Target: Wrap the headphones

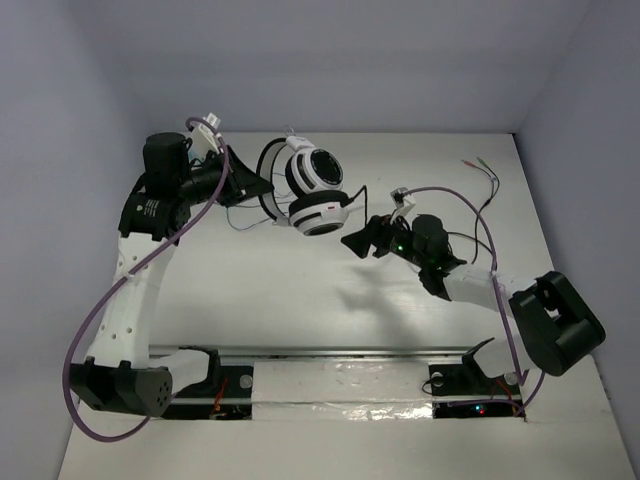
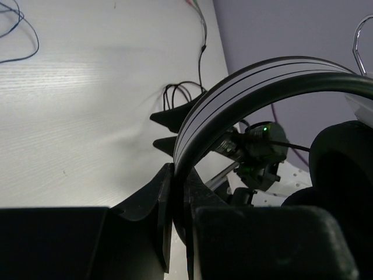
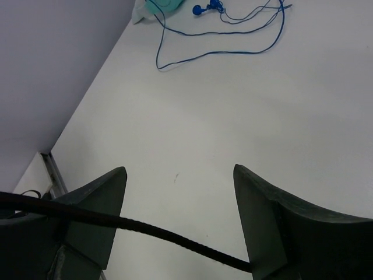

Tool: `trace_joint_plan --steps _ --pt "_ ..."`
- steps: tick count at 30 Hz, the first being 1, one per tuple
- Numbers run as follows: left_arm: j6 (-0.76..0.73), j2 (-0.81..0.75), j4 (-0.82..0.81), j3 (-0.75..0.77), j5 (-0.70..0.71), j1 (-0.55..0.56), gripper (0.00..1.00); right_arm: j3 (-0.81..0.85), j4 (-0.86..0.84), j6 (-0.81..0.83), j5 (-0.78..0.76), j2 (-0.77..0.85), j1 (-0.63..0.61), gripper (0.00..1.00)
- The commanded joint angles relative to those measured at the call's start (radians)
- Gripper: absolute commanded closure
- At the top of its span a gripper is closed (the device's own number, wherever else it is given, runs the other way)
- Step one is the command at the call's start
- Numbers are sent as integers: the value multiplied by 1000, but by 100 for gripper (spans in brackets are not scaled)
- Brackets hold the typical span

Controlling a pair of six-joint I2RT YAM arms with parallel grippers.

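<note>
Headphones [image 1: 310, 190] clamped at the white band [image 2: 233, 99] by left fingers [image 2: 148, 210], striped cups [image 1: 318, 178] just beside the parted right fingers [image 1: 362, 238].

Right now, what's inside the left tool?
The headphones' white band, clamped in the shut left tool. The tool's body hides the band's lower end; a black ear cushion shows alongside.
</note>
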State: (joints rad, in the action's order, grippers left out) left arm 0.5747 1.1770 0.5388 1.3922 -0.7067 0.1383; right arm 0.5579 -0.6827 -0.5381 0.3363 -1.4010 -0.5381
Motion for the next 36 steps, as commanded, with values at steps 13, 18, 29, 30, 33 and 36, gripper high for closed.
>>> trace_joint_plan --steps 13,18,29,30,33,36 --pt "350 -85 -454 -113 -163 -213 100 -134 29 -178 -75 92 -6 56" --pt "511 -123 -651 -307 -113 -213 100 -73 193 -155 -104 103 -28 87" --pt "117 -158 -232 -314 114 -213 100 201 512 16 -324 116 -40 100" --pt "96 -162 -209 -326 133 -213 100 224 534 24 -377 115 -40 100" --pt "68 -174 -206 -380 84 -213 100 292 560 46 -385 102 -40 100" --pt "155 -171 -301 -458 -55 -213 100 350 552 50 -298 12 -40 100"
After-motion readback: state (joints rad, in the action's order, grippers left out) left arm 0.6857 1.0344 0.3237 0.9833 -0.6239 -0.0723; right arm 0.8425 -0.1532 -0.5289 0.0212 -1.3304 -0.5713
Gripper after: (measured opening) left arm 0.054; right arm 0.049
